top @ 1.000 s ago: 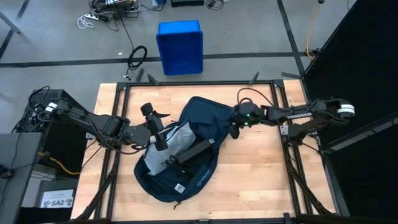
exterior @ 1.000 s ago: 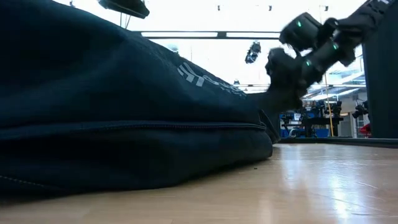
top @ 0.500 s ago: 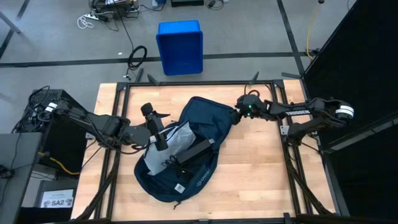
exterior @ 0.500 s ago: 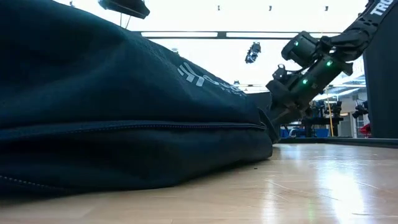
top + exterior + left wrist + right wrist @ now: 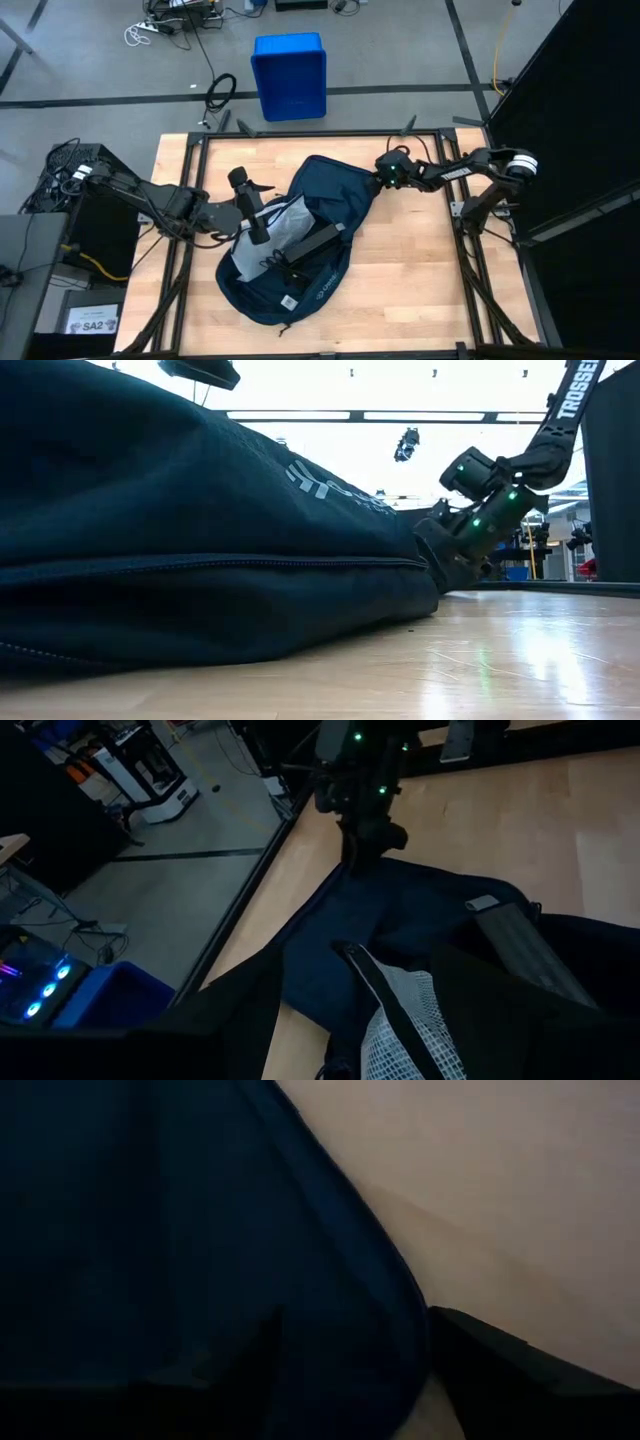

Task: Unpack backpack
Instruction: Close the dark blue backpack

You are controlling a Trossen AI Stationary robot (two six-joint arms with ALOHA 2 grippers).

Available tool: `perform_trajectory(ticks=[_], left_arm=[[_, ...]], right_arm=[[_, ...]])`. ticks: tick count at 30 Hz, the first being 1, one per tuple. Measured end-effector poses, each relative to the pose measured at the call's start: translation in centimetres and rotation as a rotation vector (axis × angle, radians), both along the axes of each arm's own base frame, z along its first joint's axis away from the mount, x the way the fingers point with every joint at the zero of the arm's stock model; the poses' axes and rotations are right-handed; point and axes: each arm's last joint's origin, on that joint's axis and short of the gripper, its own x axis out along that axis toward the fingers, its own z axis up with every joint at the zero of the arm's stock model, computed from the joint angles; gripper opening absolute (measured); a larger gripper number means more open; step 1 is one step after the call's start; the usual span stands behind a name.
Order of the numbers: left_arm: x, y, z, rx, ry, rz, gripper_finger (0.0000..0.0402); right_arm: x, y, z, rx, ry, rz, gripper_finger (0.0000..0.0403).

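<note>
The backpack (image 5: 300, 235) is lying in the middle of the pale wooden table (image 5: 420, 290), a large soft bag of dark navy fabric, rounded and slumping, its upper flap folded open so a pale grey mesh lining (image 5: 270, 225) and a flat black slab-shaped object (image 5: 312, 243) are showing inside. A small white label (image 5: 288, 302) and pale printed lettering, too small to read, are sitting near its lower edge; in the low view a white logo (image 5: 325, 485) is running across the fabric, also unreadable, above a long stitched seam. The word TROSSEN is reading down the right arm's dark link in the low view. The right gripper (image 5: 381, 184) is pressing at the bag's far right corner, its fingers (image 5: 500, 1365) standing apart on either side of the navy edge fabric, the cloth lying between them without being pinched. The left gripper (image 5: 262, 232) is reaching into the open mouth of the bag over the mesh, and its fingers are apart. Beyond the table a rigid bright blue plastic bin (image 5: 289, 75) is standing on the grey floor.
</note>
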Motion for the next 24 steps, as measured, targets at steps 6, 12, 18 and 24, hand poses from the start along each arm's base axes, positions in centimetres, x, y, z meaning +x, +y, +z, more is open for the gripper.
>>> perform_trajectory(ticks=[6, 12, 18, 24], left_arm=[[0.0, 0.0, 0.0, -0.001, -0.003, 0.000, 0.0229], [0.0, 0.0, 0.1, -0.004, -0.007, -0.002, 0.0229], [0.0, 0.0, 0.1, -0.003, -0.007, -0.001, 0.0229], [0.2, 0.7, 0.0, 0.003, -0.005, 0.034, 0.0228]], right_arm=[[1.1, -0.6, 0.9, 0.003, -0.052, 0.166, 0.0059], [2.6, -2.0, 3.0, -0.077, -0.129, 0.236, 0.0005], [4.0, -4.0, 6.7, -0.209, -0.210, 0.247, 0.0001], [4.9, -5.7, 11.2, -0.305, -0.254, 0.274, 0.0000]])
